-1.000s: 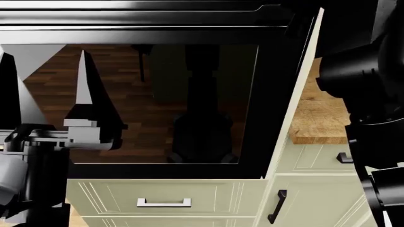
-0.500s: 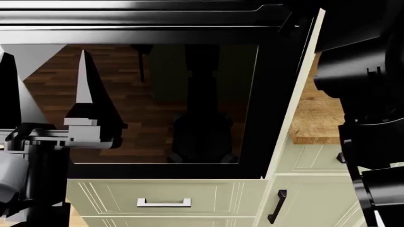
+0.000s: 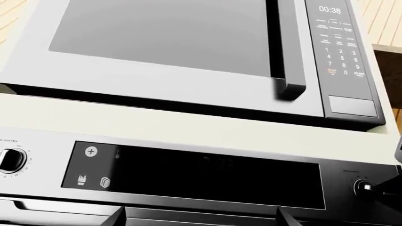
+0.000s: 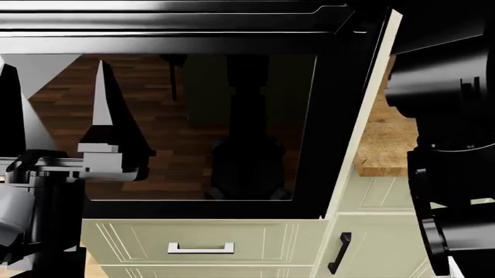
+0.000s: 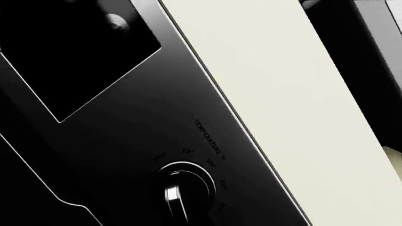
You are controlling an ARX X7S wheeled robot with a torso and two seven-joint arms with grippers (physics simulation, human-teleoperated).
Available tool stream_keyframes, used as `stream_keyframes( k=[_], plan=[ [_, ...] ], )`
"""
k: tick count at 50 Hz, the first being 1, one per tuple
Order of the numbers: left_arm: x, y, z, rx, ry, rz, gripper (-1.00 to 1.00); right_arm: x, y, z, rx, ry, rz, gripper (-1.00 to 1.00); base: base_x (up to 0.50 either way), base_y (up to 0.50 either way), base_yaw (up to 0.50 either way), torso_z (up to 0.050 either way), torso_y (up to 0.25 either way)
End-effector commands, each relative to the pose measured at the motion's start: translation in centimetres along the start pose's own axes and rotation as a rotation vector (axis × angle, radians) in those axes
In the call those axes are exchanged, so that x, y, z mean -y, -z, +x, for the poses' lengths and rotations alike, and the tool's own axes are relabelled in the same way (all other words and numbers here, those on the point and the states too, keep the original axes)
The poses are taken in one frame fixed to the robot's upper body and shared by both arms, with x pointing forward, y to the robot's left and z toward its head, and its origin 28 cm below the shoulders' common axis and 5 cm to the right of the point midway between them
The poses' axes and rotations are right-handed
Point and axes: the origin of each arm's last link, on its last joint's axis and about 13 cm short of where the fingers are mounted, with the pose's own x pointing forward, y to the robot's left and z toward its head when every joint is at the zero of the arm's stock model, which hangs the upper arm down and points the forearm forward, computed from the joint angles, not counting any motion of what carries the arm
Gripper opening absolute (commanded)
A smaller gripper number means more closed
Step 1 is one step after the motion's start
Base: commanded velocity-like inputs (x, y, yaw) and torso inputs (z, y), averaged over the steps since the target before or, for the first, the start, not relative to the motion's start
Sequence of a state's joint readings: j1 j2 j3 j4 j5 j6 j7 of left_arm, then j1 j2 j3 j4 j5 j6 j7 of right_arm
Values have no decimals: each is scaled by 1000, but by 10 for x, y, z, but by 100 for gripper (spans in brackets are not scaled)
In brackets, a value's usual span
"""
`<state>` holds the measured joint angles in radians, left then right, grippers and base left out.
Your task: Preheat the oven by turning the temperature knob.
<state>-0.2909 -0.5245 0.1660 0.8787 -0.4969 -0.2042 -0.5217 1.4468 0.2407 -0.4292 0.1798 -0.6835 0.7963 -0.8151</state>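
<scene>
The oven fills the head view, with its dark reflective glass door in a black frame. Its control panel shows in the left wrist view, with one knob at the left end and one at the right end. The right wrist view is close on the knob marked TEMPERATURE, but no fingers show clearly around it. My left gripper is open in front of the door, fingertips wide apart and pointing up. My right arm rises out of the head view at the right.
A silver microwave with a keypad sits above the oven. Cream drawers with a metal handle lie below the door. To the right are a cabinet with a black handle and a wooden countertop.
My right arm has shifted a little to the left and looms larger in the head view. The left arm and gripper have not moved.
</scene>
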Motion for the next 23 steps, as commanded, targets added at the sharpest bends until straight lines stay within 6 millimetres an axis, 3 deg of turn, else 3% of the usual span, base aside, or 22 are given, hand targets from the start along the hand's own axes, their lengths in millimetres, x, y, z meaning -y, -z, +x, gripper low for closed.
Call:
stream_keyframes(
  k=[1,23],
  plan=[
    [0,0,0,0,-2,-2,100,2,3,2,-18,149,13,-100,12,0,7,0,0],
    [-1,-2,0,1,-6,-2,100,-4,7,4,17,168,245,-100,15,1,9,2,0]
  ],
)
